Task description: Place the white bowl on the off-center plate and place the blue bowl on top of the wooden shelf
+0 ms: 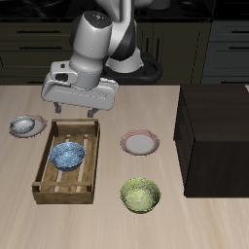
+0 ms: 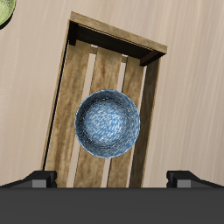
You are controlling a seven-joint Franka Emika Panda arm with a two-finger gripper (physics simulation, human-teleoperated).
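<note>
The blue bowl [image 1: 68,156] [image 2: 107,123], speckled white inside, lies upright on the floor of a light slatted crate [image 1: 51,180] [image 2: 59,131]. My gripper [image 1: 78,110] [image 2: 112,179] hangs open above the crate, almost straight over the bowl, with nothing between its widely spread fingers. The white bowl [image 1: 24,124] rests on the off-center plate [image 1: 39,123], a pink-rimmed plate beside the crate's far end. The wooden shelf [image 1: 214,131], a big dark block with a flat bare top, stands across the table from the crate.
A second pink-rimmed plate [image 1: 141,144] lies bare between crate and shelf. A yellow-green bowl [image 1: 140,195] [image 2: 4,10] sits nearer the table's front edge. The crate's walls surround the blue bowl loosely.
</note>
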